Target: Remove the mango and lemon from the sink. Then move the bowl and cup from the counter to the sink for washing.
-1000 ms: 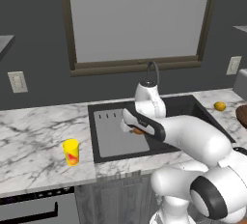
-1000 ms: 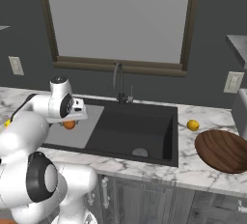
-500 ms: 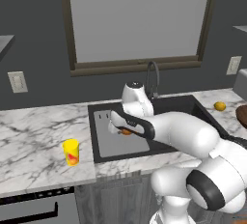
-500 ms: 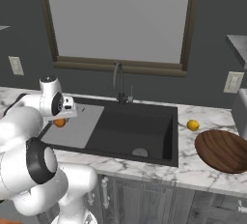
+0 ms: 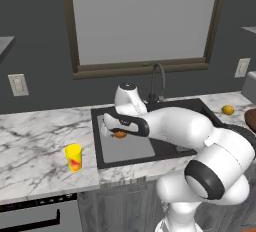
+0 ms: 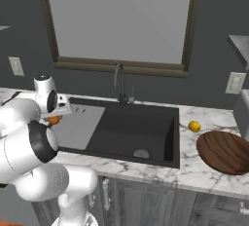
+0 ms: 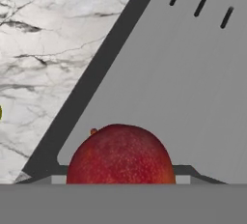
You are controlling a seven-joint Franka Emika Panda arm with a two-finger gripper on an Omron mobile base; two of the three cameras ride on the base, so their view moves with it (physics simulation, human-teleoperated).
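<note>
My gripper [image 5: 118, 132] holds the small orange-red egg-shaped mango [image 7: 120, 155] between its wide-apart fingers. Below my hand is the grey ribbed panel of the big black sink [image 7: 193, 83].

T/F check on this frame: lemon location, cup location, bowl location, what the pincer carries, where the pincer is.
1. The lemon lies on the counter, right of the sink. True.
2. The cup stands in the sink. False: it stands on the counter, left of the sink.
3. The bowl sits on the counter at the right. True.
4. The pincer holds the lemon. False: it grips the mango.
5. The pincer is over the drain. False: it is above the grey drainboard, near the sink's left edge.
</note>
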